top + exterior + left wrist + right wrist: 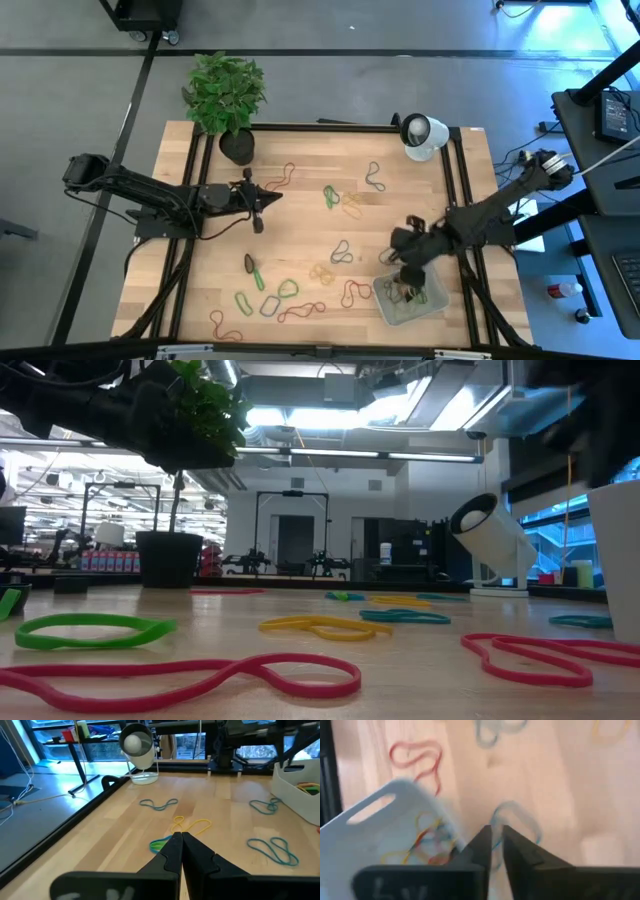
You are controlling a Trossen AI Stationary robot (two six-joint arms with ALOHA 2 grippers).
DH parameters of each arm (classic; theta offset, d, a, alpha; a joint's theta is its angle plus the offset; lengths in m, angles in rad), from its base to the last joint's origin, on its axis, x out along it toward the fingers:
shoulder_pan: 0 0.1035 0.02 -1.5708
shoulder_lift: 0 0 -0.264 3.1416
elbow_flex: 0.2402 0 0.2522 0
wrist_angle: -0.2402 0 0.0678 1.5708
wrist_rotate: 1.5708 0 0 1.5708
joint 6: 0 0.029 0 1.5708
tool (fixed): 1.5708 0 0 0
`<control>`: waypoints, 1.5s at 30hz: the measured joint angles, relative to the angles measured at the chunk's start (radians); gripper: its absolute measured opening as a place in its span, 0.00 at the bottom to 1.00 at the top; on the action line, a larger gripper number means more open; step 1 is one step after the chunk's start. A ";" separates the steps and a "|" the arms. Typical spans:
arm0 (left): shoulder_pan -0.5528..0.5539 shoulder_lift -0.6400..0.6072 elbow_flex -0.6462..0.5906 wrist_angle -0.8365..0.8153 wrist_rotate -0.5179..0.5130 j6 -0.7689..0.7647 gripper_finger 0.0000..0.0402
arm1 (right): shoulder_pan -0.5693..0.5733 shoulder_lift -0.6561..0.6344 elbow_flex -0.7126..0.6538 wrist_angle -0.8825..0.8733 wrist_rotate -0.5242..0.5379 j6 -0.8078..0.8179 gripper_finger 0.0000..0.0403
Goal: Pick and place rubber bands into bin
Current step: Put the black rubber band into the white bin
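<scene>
Several rubber bands [290,290] in green, red, yellow and grey lie scattered flat on the wooden table. The pale bin [385,312] stands near the table's near right corner, with a few bands [427,842] in it. My right gripper [408,275] hovers over the bin's far edge, closing near a pale blue band [514,819]. My left gripper [179,839] is shut and holds nothing. It hangs above the table's left middle [272,197], just short of a green band [159,844] and a yellow band [192,825]. My right gripper holds nothing yet between its two fingers. The pale blue band lies on the table just past the fingertips, beside the bin's corner [420,790].
A black plant pot [237,147] stands at the far left corner and a white round device [422,135] at the far right. Black rails [458,180] run along the table's sides. Wood with a few bands on it lies between the two grippers.
</scene>
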 joint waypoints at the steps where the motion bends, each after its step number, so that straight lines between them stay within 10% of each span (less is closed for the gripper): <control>1: 0.000 0.000 0.000 0.000 -0.001 0.000 0.01 | -0.028 -0.026 -0.035 0.048 0.001 -0.055 0.07; 11: 0.000 0.001 0.094 -0.202 -0.084 -0.023 0.02 | -0.271 -0.363 -0.407 0.572 -0.005 -0.537 0.06; 18: 0.001 0.052 0.237 -0.430 -0.106 -0.080 0.02 | -0.451 -0.558 -0.631 0.943 -0.213 -0.744 0.01; 25: 0.001 0.095 0.324 -0.756 -0.082 -0.317 0.07 | -0.552 -0.605 -0.742 1.030 -0.189 -0.633 0.03; 36: 0.078 0.101 0.343 -1.460 0.027 -1.098 0.18 | -0.553 -0.604 -0.808 1.027 -0.190 -0.454 0.03; 45: 0.139 0.105 0.343 -1.553 0.042 -1.214 0.19 | -0.553 -0.604 -0.820 1.026 -0.190 -0.457 0.03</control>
